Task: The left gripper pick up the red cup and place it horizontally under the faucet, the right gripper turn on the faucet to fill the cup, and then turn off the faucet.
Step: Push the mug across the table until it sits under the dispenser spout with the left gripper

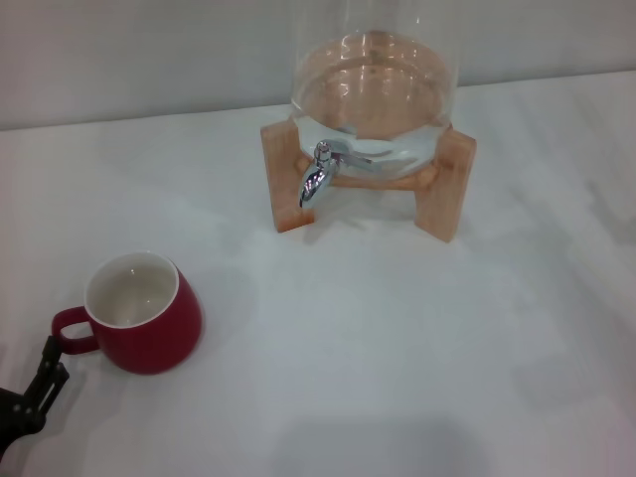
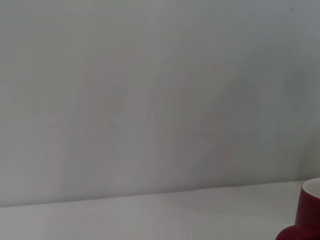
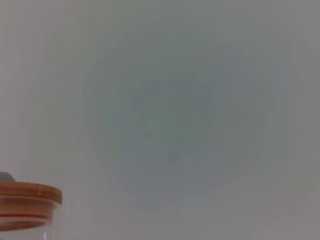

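Note:
The red cup (image 1: 149,323) stands upright on the white table at the near left, cream inside showing, its loop handle pointing left. My left gripper (image 1: 42,386) comes in at the bottom left corner, its black claw just below and touching or nearly touching the handle. An edge of the red cup (image 2: 308,212) shows in the left wrist view. The chrome faucet (image 1: 316,177) hangs from the front of the glass dispenser, spout down, well away from the cup at the far centre. My right gripper is out of view.
The glass dispenser (image 1: 373,84) holds water and rests on a wooden stand (image 1: 447,189) at the back of the white table (image 1: 397,338). Its wooden lid (image 3: 27,199) shows in the right wrist view. A plain wall lies behind.

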Robot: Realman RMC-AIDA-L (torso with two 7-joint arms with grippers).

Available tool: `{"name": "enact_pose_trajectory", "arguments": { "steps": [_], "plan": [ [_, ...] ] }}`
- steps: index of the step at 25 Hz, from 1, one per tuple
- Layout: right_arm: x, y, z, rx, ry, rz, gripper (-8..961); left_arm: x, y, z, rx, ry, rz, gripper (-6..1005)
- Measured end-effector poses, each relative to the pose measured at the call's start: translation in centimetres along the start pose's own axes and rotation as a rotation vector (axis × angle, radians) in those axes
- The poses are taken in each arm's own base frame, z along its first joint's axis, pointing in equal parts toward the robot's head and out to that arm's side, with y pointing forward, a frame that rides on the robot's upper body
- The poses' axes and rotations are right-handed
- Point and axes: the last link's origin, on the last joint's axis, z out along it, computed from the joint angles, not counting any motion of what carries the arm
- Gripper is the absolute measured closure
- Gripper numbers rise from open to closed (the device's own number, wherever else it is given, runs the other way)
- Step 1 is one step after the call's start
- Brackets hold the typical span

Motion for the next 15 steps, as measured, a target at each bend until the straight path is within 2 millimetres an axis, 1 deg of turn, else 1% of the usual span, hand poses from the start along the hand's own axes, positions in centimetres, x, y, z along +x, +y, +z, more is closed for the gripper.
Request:
{"name": "enact_pose_trajectory", "arguments": {
  "steps": [15],
  "plan": [
    [-0.02,0.04,0.02,-0.003,-0.002,0.000,118,0.02,0.47,0.22,-0.028,-0.002,0.004,117]
  ]
}}
